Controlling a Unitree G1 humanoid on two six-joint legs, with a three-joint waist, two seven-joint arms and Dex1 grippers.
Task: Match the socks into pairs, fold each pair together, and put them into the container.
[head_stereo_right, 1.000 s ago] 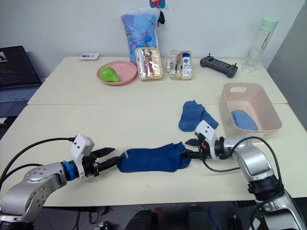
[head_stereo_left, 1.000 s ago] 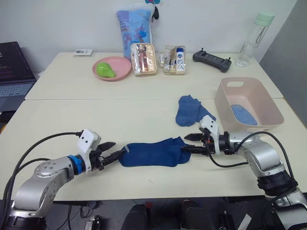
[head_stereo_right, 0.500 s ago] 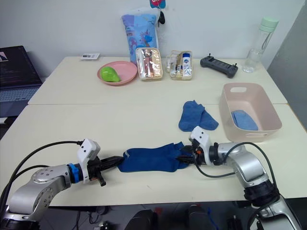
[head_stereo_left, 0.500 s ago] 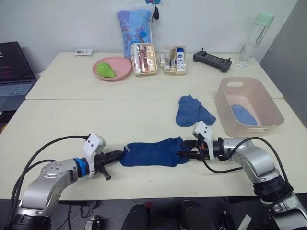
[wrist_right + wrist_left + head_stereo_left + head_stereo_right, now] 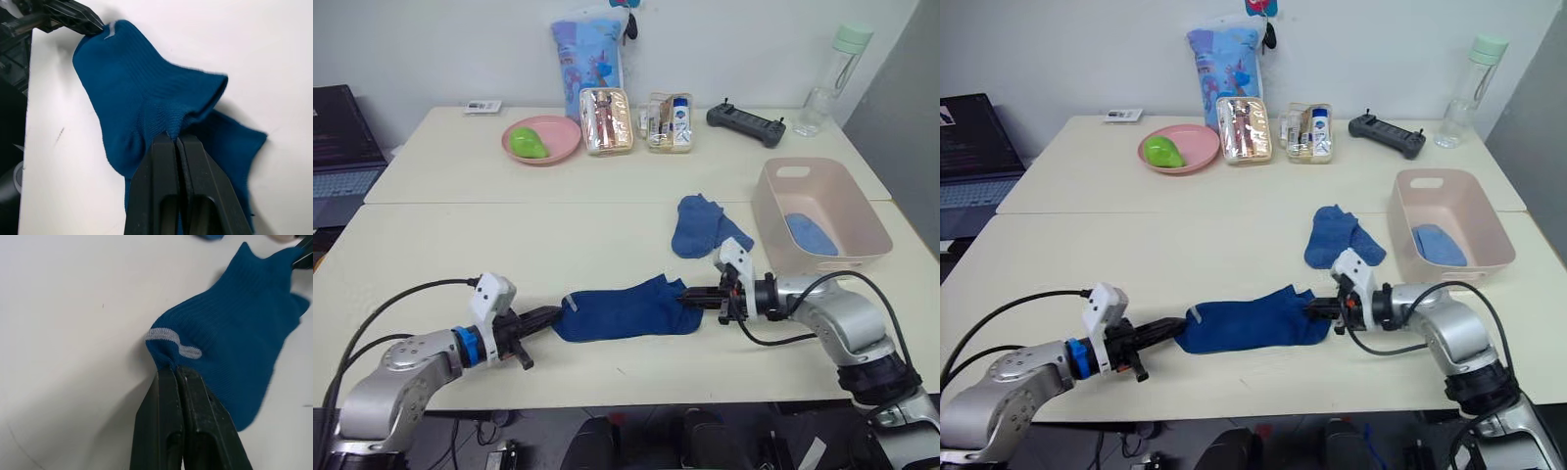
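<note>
Dark blue sock (image 5: pixel 625 309), pale grey toe mark.

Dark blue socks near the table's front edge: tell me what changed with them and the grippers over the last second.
Both grippers closed: the left gripper now pinches the toe end of the dark blue socks, the right gripper the cuff end; a second ago both were open beside them. The socks still lie on the table between them. The medium blue socks and the pink tub with its light blue sock stayed put.

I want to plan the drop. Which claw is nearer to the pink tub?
The right. The right claw pinches the dark blue sock at the end nearest the pink tub. The left claw pinches its opposite end, far across the table.
</note>
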